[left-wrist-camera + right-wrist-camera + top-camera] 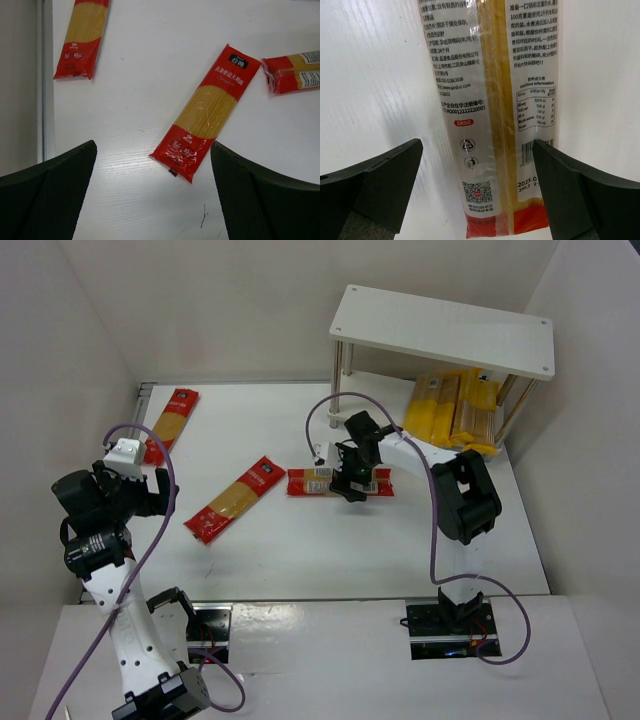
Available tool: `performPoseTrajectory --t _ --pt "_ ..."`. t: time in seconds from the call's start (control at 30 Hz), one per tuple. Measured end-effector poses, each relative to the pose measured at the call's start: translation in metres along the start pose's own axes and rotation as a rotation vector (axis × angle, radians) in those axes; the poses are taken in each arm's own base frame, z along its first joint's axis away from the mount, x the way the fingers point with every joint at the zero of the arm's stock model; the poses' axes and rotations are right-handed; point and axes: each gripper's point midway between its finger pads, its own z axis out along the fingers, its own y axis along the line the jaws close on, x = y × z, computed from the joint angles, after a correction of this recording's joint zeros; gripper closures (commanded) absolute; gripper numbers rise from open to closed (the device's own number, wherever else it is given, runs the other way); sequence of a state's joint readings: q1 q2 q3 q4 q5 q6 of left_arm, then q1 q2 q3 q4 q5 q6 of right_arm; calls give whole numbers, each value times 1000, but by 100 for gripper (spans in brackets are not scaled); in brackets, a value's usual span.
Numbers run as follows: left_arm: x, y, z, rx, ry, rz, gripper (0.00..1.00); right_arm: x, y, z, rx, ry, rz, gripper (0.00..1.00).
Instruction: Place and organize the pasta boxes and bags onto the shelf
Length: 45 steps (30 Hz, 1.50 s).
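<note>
- Currently the red-ended pasta pack (490,125) is lying flat on the worktop (300,550) with its printed back facing up, mid-table and well short of the shelf (440,330).
- The right hand (479,200) is hovering right over it, with a finger standing wide on each side and gripping nothing.
- Judging by looks, the pack is going to handle light. It is fairly stiff lengthwise, the film is probably slippery, and the strands are brittle, so avoid bending or hard squeezing.
- The best hold is looking like across the narrow width near the middle, so neither end is drooping.
- A second red pack (207,112) is lying diagonally just left of the first. A third red pack (82,37) is sitting at the far left edge.
- The left hand (155,200) is hanging to the left of the second pack, fingers wide apart and empty.
- The yellow packs (455,410) are already sitting on the shelf's lower tier, and its top tier is showing nothing on it.
</note>
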<state>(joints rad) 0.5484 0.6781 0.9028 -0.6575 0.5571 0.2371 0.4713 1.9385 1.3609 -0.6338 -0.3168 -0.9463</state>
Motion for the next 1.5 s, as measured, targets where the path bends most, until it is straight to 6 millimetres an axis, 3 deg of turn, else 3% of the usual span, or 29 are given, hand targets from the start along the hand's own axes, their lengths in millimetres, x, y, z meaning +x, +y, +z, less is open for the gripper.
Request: performPoseTrajectory --t 0.47,0.8,1.5 --pt "1 -1 2 11 5 -5 0 -18 -9 -18 3 -101 -21 1" --pt "0 -2 2 18 2 -5 0 1 -16 11 -49 -77 -5 1" --pt "0 -2 2 19 2 -4 0 6 -12 16 -63 -80 -36 1"
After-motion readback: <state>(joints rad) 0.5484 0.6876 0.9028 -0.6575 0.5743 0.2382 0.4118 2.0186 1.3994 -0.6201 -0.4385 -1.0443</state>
